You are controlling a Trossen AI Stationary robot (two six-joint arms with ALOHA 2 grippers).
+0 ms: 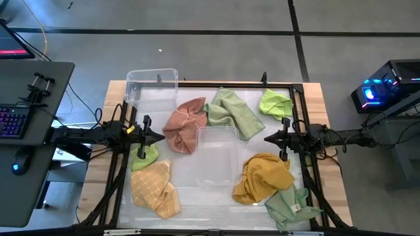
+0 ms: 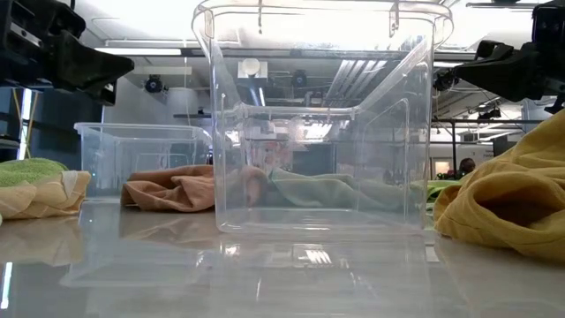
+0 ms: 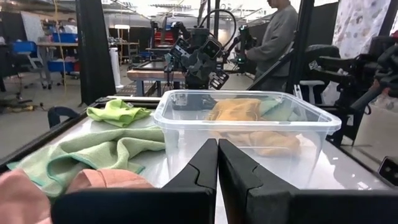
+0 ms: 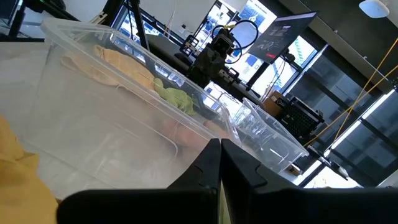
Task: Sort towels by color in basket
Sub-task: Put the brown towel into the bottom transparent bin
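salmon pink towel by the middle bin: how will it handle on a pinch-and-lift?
The salmon pink towel lies crumpled in soft folds, so it will probably droop and drag. One edge touches the sage green towel, which may get tugged along. It looks light and unlikely to slip.

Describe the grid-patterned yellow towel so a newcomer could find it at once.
Start at the clear bin in the middle of the table, then look toward the left arm's near corner. The grid-patterned yellow towel lies there, just below a lime green towel. The plain mustard towel across the bin lacks its checked lines.

Clear bin (image 1: 216, 156) blocks the table's centre (towels (image 1: 230, 111) crowd around it).
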